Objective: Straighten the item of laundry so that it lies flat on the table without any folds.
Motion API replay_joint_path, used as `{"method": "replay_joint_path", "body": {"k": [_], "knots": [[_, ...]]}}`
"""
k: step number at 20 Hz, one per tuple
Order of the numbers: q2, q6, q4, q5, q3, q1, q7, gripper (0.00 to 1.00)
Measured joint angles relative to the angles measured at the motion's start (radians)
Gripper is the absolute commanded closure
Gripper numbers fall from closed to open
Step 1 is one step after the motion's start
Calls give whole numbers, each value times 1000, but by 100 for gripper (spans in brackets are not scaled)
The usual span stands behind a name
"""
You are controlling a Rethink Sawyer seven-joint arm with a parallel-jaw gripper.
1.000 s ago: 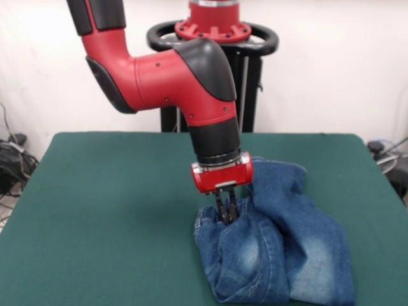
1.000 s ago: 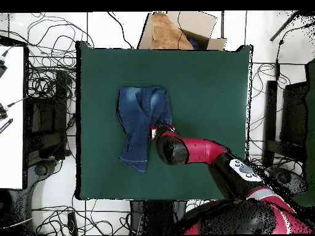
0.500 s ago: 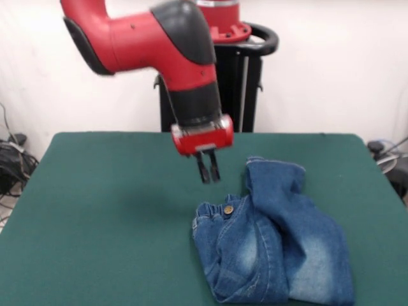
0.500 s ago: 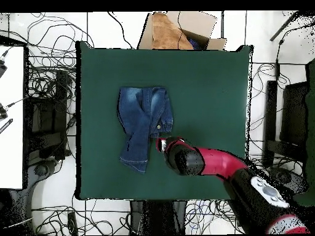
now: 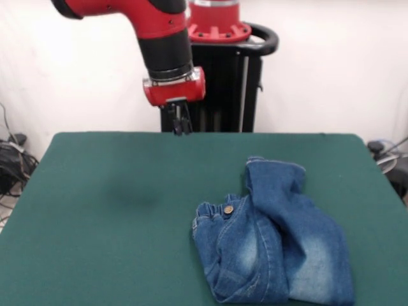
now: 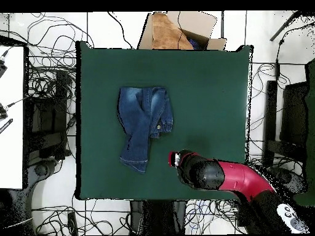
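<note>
Jeans [image 5: 274,245] lie folded at lower right of the surface [image 5: 115,210], long axis toward the frame's bottom; end effector [image 5: 180,125], upper centre, hangs empty, fingers nearly together.

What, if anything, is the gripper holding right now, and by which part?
Nothing. The gripper hangs in the air, apart from the jeans, which lie folded on the table.
</note>
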Motion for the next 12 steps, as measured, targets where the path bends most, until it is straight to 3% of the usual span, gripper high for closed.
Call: {"method": "replay_joint_path", "body": {"k": [3, 12], "knots": [[9, -41, -2, 0, 0, 22, 0, 100], [133, -315, -24, 0, 0, 98, 0, 100]]}}
